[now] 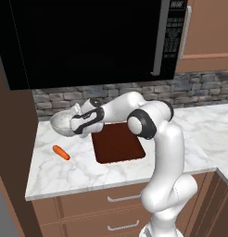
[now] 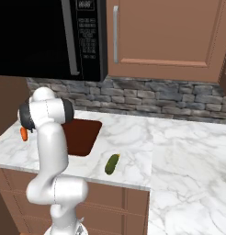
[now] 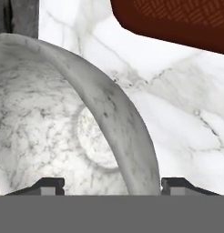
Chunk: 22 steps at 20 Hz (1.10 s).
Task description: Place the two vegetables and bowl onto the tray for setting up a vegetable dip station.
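The white-grey speckled bowl (image 1: pixel 61 123) stands on the marble counter at the back left, just left of the dark reddish-brown tray (image 1: pixel 118 144). My gripper (image 1: pixel 79 124) reaches in from the right and straddles the bowl's right rim. In the hand view the bowl (image 3: pixel 50 123) has its rim between the two fingertips (image 3: pixel 51 184), which stand wide apart with gaps on both sides, so the gripper (image 3: pixel 114 184) is open. The orange carrot (image 1: pixel 61 152) lies in front of the bowl. The green cucumber (image 2: pixel 112 164) lies right of the tray (image 2: pixel 83 136), near the counter's front edge.
A black microwave (image 1: pixel 88 37) hangs low over the bowl and tray. A stone backsplash (image 1: pixel 55 99) runs behind them, and a brown side wall (image 1: pixel 14 152) closes the counter's left end. Drawers (image 1: pixel 106 199) sit below the front edge.
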### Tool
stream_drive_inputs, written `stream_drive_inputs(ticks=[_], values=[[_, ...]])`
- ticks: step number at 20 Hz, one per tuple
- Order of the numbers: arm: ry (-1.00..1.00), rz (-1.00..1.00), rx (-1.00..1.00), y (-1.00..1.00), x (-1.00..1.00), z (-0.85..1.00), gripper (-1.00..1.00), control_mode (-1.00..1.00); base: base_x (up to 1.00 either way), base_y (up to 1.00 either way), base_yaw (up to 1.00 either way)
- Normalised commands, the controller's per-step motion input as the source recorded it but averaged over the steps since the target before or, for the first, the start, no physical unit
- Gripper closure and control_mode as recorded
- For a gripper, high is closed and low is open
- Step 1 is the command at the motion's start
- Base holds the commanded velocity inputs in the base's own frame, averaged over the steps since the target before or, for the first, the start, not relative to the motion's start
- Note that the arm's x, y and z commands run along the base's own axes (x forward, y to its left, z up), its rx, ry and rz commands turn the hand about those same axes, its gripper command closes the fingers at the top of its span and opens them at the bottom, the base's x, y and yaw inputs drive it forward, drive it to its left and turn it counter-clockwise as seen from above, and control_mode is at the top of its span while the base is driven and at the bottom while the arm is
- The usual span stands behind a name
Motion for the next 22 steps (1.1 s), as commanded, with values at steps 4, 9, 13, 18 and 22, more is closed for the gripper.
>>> stream_drive_inputs(ticks=[4, 9, 13, 18, 22], values=[[0.07, 0.0, 0.0, 0.03, -0.01, -0.08, 1.0, -1.0, 0.0, 0.0, 0.0], [0.13, 0.0, 0.0, 0.0, -0.07, -0.07, 1.0, -1.0, 0.0, 0.0, 0.0], [0.12, 0.0, 0.0, 0.0, -0.2, -0.03, 1.0, -1.0, 0.0, 0.0, 0.0], [0.01, 0.0, 0.0, 0.0, -0.26, 0.03, 1.0, -1.0, 0.0, 0.0, 0.0], [-0.06, -0.02, 0.0, 0.0, -0.33, 0.07, 1.0, -1.0, 0.0, 0.0, 0.0]])
